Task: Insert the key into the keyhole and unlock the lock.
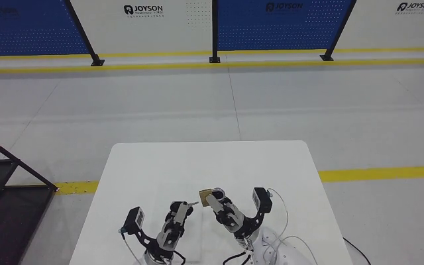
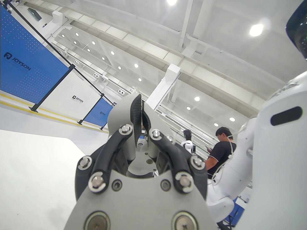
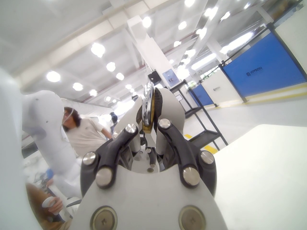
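Top view: over the desk (image 1: 199, 159), near the middle of the edge closest to the robot, the right end effector (image 1: 214, 198) pinches the brass lock (image 1: 207, 194). The left end effector (image 1: 185, 208) is just beside it and pinches a thin piece, probably the key (image 1: 193, 203).

Left wrist view: its fingers (image 2: 136, 111) are pressed together.

Right wrist view: the pads clamp the lock's flat sides.

I judge the lock heavy, stiff and smooth. The key is light and thin, best held at its head.
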`<state>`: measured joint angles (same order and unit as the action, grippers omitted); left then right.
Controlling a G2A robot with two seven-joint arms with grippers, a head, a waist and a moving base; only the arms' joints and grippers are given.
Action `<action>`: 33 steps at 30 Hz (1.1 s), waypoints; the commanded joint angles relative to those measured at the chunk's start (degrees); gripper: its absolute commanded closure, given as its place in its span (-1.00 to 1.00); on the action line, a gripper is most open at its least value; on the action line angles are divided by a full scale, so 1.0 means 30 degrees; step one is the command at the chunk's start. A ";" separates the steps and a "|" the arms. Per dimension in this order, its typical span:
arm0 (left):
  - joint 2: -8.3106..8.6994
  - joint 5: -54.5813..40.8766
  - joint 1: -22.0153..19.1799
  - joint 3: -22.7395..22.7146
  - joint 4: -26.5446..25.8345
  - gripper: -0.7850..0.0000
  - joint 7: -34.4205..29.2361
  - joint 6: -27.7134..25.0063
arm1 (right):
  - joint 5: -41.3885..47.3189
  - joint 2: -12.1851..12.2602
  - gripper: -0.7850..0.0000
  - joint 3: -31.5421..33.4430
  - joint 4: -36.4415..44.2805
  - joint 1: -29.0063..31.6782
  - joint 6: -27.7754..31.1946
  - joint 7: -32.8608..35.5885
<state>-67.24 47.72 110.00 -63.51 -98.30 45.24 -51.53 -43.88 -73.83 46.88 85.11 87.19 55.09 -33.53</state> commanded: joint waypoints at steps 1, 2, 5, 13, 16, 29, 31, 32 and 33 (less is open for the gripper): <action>-0.0027 -0.0031 -0.0040 0.0051 0.0018 1.00 -0.0097 0.0052 | 0.0000 0.0000 1.00 0.0000 0.0000 0.0000 0.0000 0.0000; -0.0046 -0.0061 -0.0070 0.0084 0.0023 1.00 -0.0135 0.0091 | 0.0000 0.0000 1.00 0.0000 0.0000 0.0000 0.0000 0.0000; -0.0098 -0.0139 -0.0192 0.0161 0.0106 1.00 -0.0260 0.0171 | 0.0000 0.0000 1.00 0.0000 0.0000 0.0000 0.0000 0.0000; -0.0223 -0.0404 -0.0386 0.0213 0.0222 1.00 -0.0330 0.0335 | 0.0000 0.0000 1.00 0.0000 0.0000 0.0000 0.0000 0.0000; -0.0257 -0.0416 -0.0405 0.0206 0.0214 1.00 -0.0431 0.0332 | 0.0000 0.0000 1.00 0.0000 0.0000 0.0000 0.0000 0.0000; -0.0376 -0.0442 -0.0327 0.0147 0.0230 1.00 -0.0456 -0.0010 | 0.0000 0.0000 1.00 0.0000 0.0000 0.0000 0.0000 0.0000; -0.0387 -0.0442 -0.0277 0.0130 0.0217 1.00 -0.0459 -0.0143 | 0.0000 0.0000 1.00 0.0000 0.0000 0.0000 0.0000 0.0000; -0.0395 -0.0443 -0.0260 0.0103 0.0215 1.00 -0.0476 -0.0175 | 0.0000 0.0000 1.00 0.0000 0.0000 0.0000 0.0000 0.0000; -0.0402 -0.0458 -0.0250 0.0099 0.0211 1.00 -0.0495 -0.0218 | 0.0000 0.0000 1.00 0.0000 0.0000 0.0000 0.0000 0.0000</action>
<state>-68.42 46.39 109.22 -63.18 -97.66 43.82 -52.08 -43.89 -73.83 46.87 85.11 87.19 55.09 -33.52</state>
